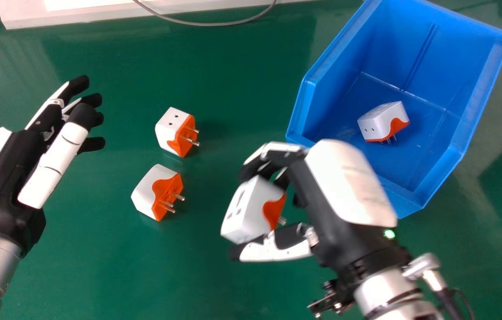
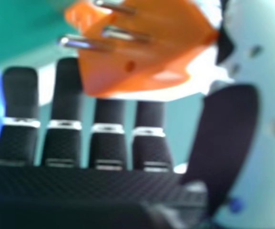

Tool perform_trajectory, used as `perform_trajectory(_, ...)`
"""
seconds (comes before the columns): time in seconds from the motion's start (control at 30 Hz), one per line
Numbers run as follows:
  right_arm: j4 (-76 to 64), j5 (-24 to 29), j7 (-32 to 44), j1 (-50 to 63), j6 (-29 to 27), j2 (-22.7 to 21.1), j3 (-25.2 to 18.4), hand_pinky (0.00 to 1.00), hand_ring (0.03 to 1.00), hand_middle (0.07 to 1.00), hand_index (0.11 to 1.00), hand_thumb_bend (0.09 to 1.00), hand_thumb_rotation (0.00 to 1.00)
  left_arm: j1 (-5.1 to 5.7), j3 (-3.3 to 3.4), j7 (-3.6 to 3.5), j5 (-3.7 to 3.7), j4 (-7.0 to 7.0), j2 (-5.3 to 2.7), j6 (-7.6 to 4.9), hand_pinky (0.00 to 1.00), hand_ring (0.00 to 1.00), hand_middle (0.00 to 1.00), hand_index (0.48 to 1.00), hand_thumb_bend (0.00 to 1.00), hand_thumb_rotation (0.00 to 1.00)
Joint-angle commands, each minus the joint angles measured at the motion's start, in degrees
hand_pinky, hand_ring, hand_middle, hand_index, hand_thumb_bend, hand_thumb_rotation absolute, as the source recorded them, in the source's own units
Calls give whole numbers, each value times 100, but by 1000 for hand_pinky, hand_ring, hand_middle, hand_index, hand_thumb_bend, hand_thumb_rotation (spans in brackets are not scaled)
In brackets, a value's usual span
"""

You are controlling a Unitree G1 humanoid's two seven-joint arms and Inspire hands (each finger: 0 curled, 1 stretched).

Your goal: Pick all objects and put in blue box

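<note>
The right robot hand [image 1: 326, 200] clamps one adapter [image 1: 249, 215]; two adapters [image 1: 173, 131] sit outside the box [image 1: 428, 49], one [image 1: 382, 121] inside.

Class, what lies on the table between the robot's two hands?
Two white-and-orange plugs: a farther plug and a nearer plug, as the head view shows.

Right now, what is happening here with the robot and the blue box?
The right robot hand holds a white and orange plug adapter between fingers and thumb, in front of the blue box. One similar adapter lies inside the box. Two more, one behind the other, lie on the green table.
</note>
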Motion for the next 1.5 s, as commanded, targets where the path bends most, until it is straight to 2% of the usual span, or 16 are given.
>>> perform_trajectory(0.0, -284, 14, -350, -18, -192, 229, -138, 324, 438, 527, 544, 489, 0, -29, 77, -54, -79, -37, 87, -105, 801, 880, 903, 926, 783, 824)
perform_trajectory(0.2, -235, 152, -649, -292, -436, 335, -586, 296, 417, 508, 553, 486, 0, -72, 92, -94, -87, 58, 84, -144, 800, 879, 904, 926, 778, 819)
perform_trajectory(0.4, -4, -141, -741, -767, -362, 299, -1108, 312, 425, 518, 543, 488, 0, -80, 115, -142, -105, 73, 80, -160, 800, 877, 903, 925, 758, 811)
perform_trajectory(0.5, 60, -152, -594, -959, -285, 261, -1340, 316, 427, 520, 540, 489, 0, -95, 112, -143, -104, 81, 77, -153, 800, 877, 903, 925, 754, 809)
perform_trajectory(0.77, 356, -326, -166, -1778, 104, 8, -2068, 314, 428, 522, 554, 487, 0, -124, 94, -128, -77, 106, 70, -140, 799, 876, 904, 926, 739, 805)
perform_trajectory(1.03, 1535, -377, -189, -2718, 431, -546, -2633, 308, 426, 520, 560, 486, 0, -162, 99, -126, -92, 147, 69, -132, 798, 876, 904, 926, 725, 802)
perform_trajectory(1.23, 2803, -407, -302, -3461, 630, -900, -2651, 305, 424, 517, 565, 486, 0, -174, 78, -130, -82, 140, 63, -147, 796, 875, 903, 925, 718, 799)
perform_trajectory(1.33, 3530, -462, -370, -3886, 797, -1023, -2542, 306, 422, 516, 566, 486, 0, -179, 68, -135, -79, 159, 57, -168, 796, 875, 903, 924, 715, 798)
perform_trajectory(1.47, 4376, -462, -448, -4359, 949, -1102, -2303, 307, 418, 512, 567, 486, 0, -149, 32, -130, -63, 103, 37, -197, 796, 875, 903, 924, 714, 797)
